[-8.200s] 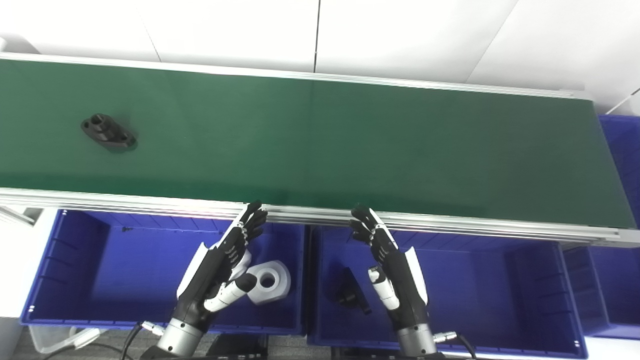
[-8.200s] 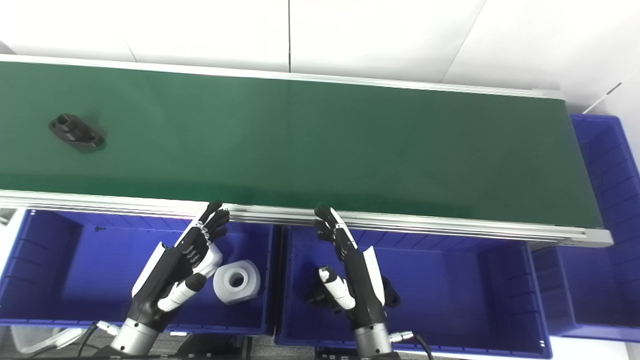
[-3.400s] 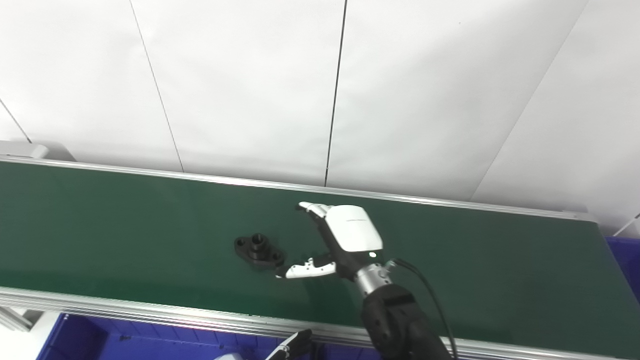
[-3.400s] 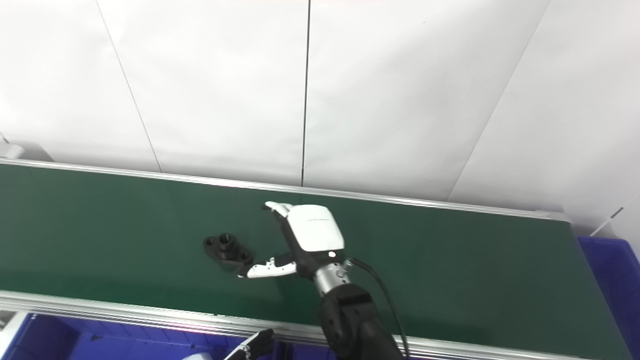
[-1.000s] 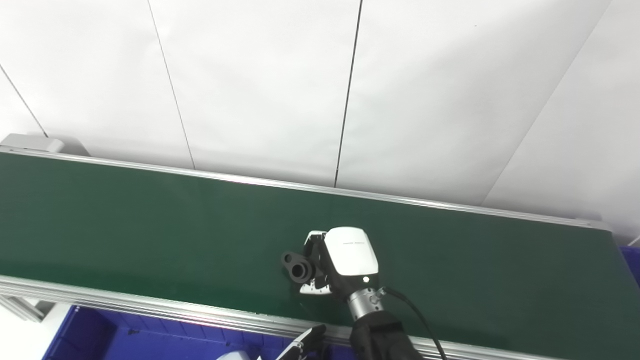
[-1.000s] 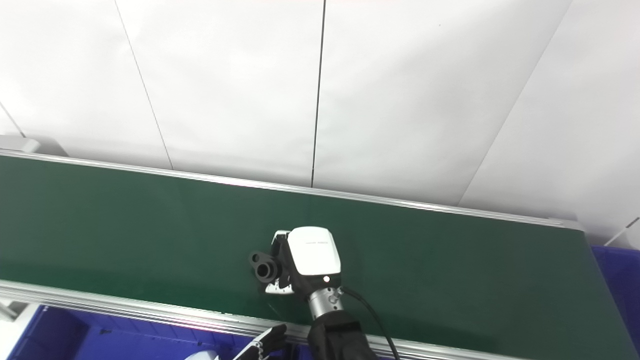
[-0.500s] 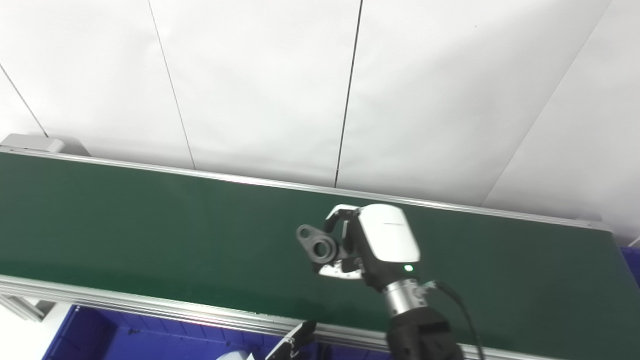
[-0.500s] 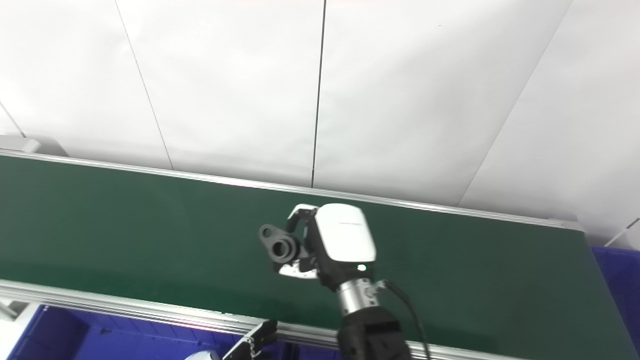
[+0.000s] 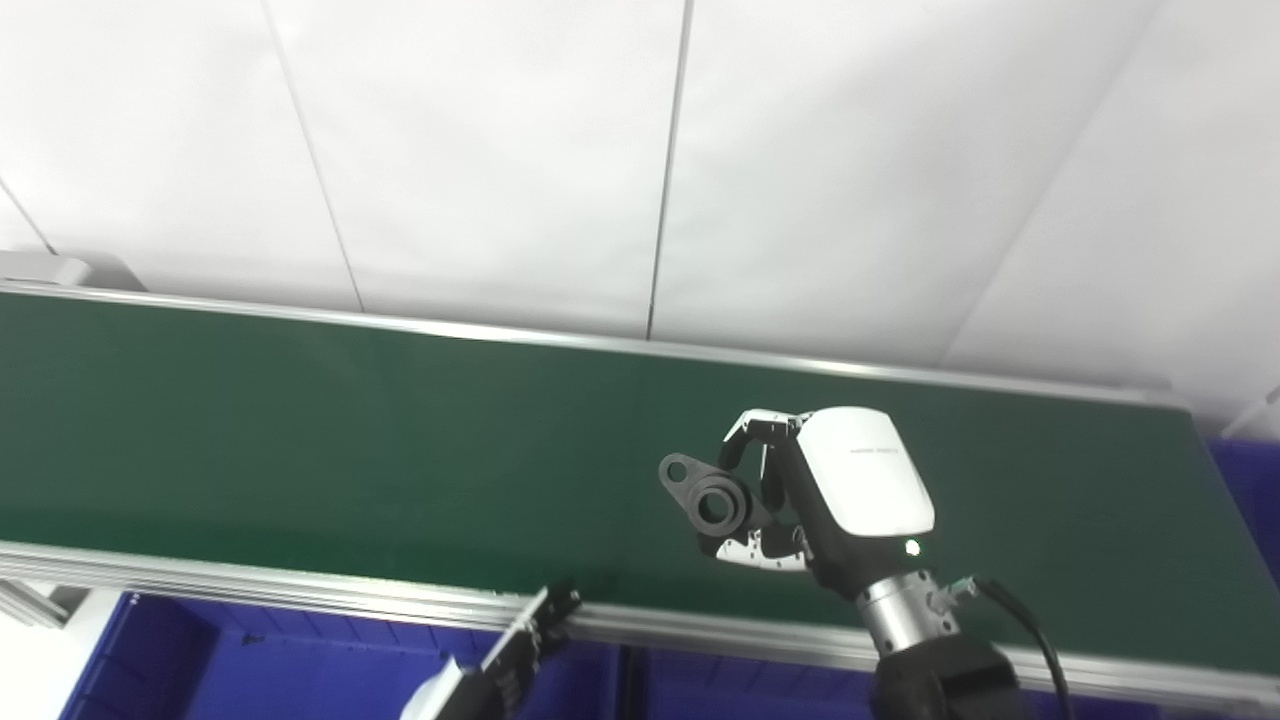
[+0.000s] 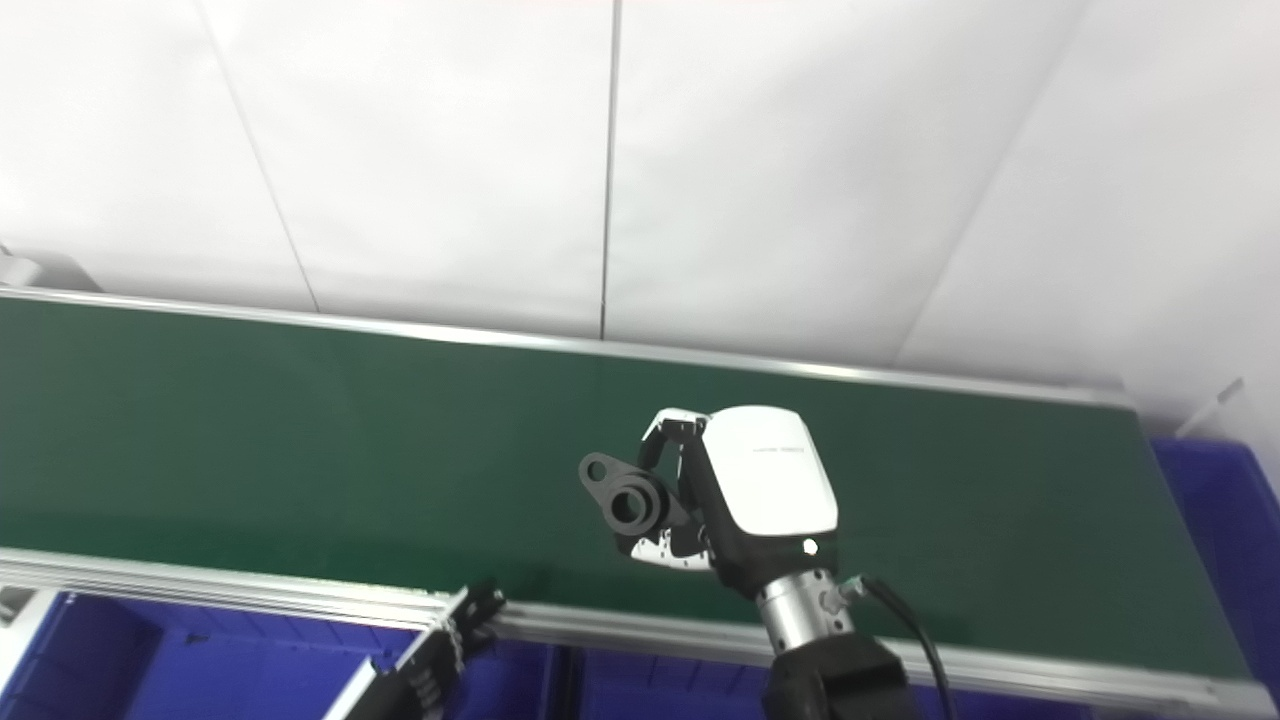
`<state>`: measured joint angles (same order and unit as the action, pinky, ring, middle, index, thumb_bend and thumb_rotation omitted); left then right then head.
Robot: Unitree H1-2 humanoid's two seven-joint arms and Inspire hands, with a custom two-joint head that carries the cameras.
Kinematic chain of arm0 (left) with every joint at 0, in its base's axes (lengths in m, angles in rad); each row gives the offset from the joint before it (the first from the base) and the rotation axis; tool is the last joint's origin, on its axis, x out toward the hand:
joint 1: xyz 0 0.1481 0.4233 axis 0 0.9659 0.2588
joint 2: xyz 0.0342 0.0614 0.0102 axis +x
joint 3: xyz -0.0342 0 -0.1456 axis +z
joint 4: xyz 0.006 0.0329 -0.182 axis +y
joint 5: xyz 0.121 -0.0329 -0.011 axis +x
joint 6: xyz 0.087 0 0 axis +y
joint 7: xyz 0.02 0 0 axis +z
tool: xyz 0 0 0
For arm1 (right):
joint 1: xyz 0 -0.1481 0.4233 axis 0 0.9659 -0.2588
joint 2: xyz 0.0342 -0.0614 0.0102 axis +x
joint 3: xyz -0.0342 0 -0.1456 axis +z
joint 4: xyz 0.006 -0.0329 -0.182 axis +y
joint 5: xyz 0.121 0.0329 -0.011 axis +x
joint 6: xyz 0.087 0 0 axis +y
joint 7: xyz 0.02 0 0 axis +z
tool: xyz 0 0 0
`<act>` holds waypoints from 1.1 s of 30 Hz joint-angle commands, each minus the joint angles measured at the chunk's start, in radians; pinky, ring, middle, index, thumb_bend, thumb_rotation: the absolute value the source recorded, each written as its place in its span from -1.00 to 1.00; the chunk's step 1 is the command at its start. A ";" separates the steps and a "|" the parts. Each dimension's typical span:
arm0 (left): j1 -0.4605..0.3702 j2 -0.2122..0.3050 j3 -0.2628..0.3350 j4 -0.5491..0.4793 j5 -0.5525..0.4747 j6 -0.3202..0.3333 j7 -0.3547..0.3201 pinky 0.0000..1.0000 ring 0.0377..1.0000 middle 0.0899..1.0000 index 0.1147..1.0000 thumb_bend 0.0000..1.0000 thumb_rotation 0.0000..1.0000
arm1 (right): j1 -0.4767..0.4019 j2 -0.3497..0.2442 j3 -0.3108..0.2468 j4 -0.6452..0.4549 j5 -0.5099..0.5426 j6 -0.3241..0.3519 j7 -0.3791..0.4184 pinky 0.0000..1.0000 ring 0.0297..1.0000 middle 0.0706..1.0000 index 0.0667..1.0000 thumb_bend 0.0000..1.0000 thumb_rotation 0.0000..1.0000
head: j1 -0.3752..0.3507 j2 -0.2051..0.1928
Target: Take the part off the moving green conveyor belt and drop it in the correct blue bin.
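Observation:
A black flanged part [image 9: 708,497] with a round bore hangs above the green conveyor belt [image 9: 300,440], clear of its surface. My right hand [image 9: 830,495] is shut on the part, with thumb below and fingers curled over its right side; the bore faces the camera. My left hand [image 9: 515,645] shows only at the bottom edge, with straight fingertips above the belt's near rail. The same grip shows in the right eye view, with the part [image 10: 628,503] left of the right hand [image 10: 745,500].
The belt's aluminium near rail [image 9: 250,585] runs along the front. Blue bins [image 9: 200,660] lie below it, mostly cut off by the frame. Another blue bin [image 10: 1215,520] sits past the belt's right end. A white panelled wall stands behind.
The part went from lying on the belt to being held in my right hand and lifted. Since half a second ago, hand and part moved right and toward me. The camera shifted slightly.

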<state>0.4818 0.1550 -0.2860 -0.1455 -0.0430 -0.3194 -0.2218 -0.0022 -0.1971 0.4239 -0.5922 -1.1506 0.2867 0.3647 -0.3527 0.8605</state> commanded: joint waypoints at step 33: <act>-0.046 0.086 0.117 -0.157 -0.092 0.140 -0.051 0.83 0.88 0.89 0.96 0.45 0.58 | 0.098 -0.117 -0.107 -0.116 -0.176 -0.145 0.690 -0.67 -0.58 -0.47 -0.11 0.03 -0.68 | -0.177 0.080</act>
<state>0.4264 0.2398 -0.1704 -0.2649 -0.1320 -0.1594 -0.2675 0.1064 -0.3261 0.3157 -0.6925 -1.3028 0.1733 1.0244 -0.5308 0.9419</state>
